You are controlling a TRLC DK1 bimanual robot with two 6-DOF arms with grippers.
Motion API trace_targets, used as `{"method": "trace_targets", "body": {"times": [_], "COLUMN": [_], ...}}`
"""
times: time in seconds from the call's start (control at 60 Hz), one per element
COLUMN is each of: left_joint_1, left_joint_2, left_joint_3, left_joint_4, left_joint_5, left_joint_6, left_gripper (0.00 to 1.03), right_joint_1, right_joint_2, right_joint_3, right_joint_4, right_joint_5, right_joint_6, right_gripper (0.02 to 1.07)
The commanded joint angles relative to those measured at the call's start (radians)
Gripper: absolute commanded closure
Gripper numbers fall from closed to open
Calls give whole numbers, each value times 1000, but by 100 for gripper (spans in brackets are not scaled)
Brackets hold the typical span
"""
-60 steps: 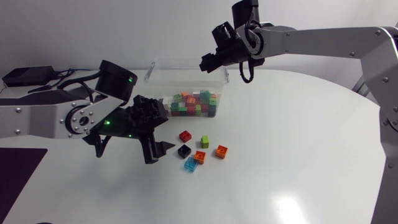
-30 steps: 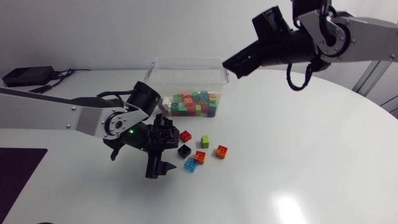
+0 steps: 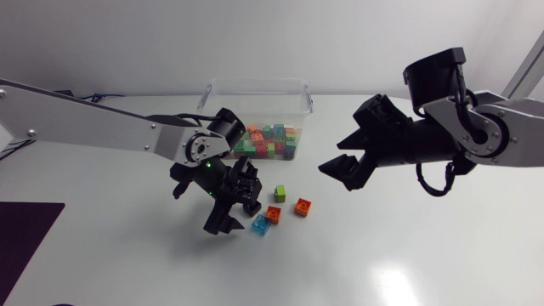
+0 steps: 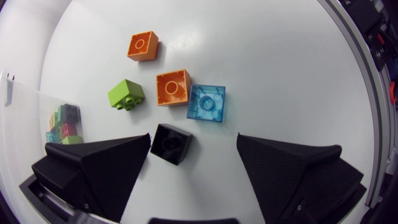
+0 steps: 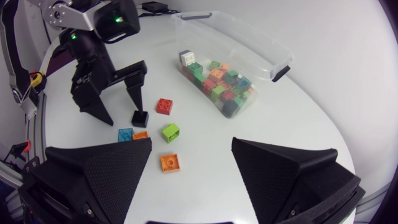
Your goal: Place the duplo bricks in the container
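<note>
1. Left gripper [image 4: 193, 146] is down low over the table [image 3: 408, 255], fingers spread wide and gripping nothing.
2. Black brick [image 4: 171, 144] sits on the table between those open fingers, close against one of them and well clear of the other.
3. Just ahead of that gripper there's a blue brick [image 4: 206, 103], right up against an orange brick [image 4: 173, 87].
4. Green brick [image 4: 125, 94] lies on its side just beside that orange one, towards the box.
5. Second orange brick [image 4: 142, 45] sits farther out, apart from the little cluster.
6. Red brick [image 5: 164, 106] is on the table just beyond the left gripper's finger, on the side nearer the box [image 3: 259, 89].
7. The box is clear plastic, at the far side of the table, with a heap of mixed-colour bricks [image 5: 217, 84] piled at the end nearer the loose ones.
8. Right gripper [image 5: 191, 146] hangs up in the air off to the side of the loose bricks, well apart from them, fingers wide and empty.
9. So six bricks lie out on the table, none of them held.
</note>
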Motion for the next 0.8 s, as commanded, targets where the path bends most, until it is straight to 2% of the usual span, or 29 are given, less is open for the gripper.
{"method": "trace_targets", "body": {"times": [0.0,0.167,0.35,0.417,0.483,0.5,0.517,0.783], "left_joint_1": [13,21,21,16,15,15,13,24], "left_joint_2": [47,137,208,228,248,251,252,255], "left_joint_3": [60,164,255,278,299,302,302,304], "left_joint_4": [-33,-124,-207,-233,-257,-259,-259,-296], "left_joint_5": [-6,-24,-30,-30,-30,-29,-29,-27], "left_joint_6": [73,118,136,145,153,153,153,141], "left_gripper": [10,12,20,31,52,61,64,67], "right_joint_1": [22,62,63,63,63,63,63,99], "right_joint_2": [-31,-52,-57,-57,-57,-57,-57,-17], "right_joint_3": [-57,-130,-159,-165,-172,-173,-173,-173], "right_joint_4": [-19,-19,-18,-16,-15,-15,-15,-2], "right_joint_5": [-10,-7,-7,-7,-7,-7,-7,13], "right_joint_6": [-31,-42,-48,-48,-51,-51,-51,-39], "right_gripper": [14,14,14,14,14,14,14,14]}}
